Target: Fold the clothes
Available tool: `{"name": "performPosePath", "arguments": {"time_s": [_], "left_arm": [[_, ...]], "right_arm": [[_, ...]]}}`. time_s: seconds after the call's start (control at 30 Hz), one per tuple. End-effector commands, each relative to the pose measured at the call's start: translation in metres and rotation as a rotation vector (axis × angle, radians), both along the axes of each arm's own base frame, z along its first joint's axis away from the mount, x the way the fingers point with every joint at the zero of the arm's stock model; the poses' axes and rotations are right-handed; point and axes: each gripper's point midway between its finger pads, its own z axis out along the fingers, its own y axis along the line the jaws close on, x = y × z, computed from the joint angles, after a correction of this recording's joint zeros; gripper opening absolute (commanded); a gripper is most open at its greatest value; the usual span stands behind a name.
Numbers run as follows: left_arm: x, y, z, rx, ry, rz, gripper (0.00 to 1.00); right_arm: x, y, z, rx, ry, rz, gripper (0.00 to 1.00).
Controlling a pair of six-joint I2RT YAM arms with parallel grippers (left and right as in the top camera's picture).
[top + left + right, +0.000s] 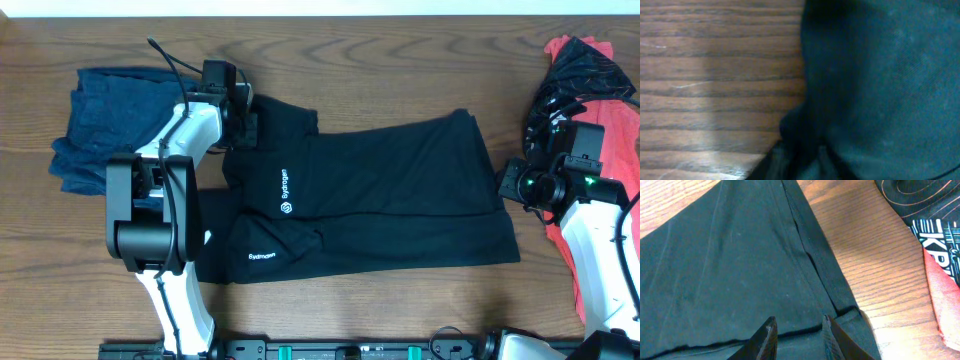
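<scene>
Black fabric marks the garment in hand: the T-shirt [380, 180] lies in the middle of the table [400, 40]. It is spread mostly flat and already doubled over itself, with two small white logos showing near its left end. Judge it partly folded, since the outline is long and uneven and at least one more fold is needed to make a compact packet.

The left gripper [243, 112] sits at the T-shirt's upper-left corner, near the collar or sleeve. Its wrist view shows dark cloth bunched close to the lens, so you cannot tell whether its jaws are together or apart.

The right gripper [508, 185] is over the T-shirt's right-hand edge. Its fingers [765, 340] stand a little apart well above the hem, with nothing visibly pinched between them.

Left of the T-shirt, touching or just beside it, the blue garment [100, 125] lies rumpled and unfolded, partly under the left arm. Right of the T-shirt, the red and black-patterned tops [590, 70] form a loose heap, also unfolded. In your judgement most of the task remains. The heap crowds the right arm, and the blue garment could snag a fold made towards the left.
</scene>
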Motion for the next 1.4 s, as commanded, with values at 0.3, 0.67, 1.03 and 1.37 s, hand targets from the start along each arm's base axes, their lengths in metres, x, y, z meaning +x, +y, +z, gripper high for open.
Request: {"name": "performPosePath", "arguments": {"time_s": [0.3, 0.67, 1.03, 1.37], "left_arm": [[-0.002, 0.0, -0.005, -0.013, 0.02, 0.055, 0.06], [-0.003, 0.0, -0.004, -0.033, 0.033, 0.129, 0.06], [-0.003, 0.0, -0.004, -0.034, 0.032, 0.129, 0.06], [-0.003, 0.0, -0.004, -0.033, 0.033, 0.129, 0.06]], "right_arm": [[0.014, -0.002, 0.013, -0.082, -0.066, 0.087, 0.25], [0.095, 0.035, 0.021, -0.085, -0.008, 0.252, 0.49], [0.193, 0.022, -0.033, -0.126, -0.008, 0.134, 0.52], [0.201, 0.037, -0.095, -0.113, 0.053, 0.158, 0.52]]}}
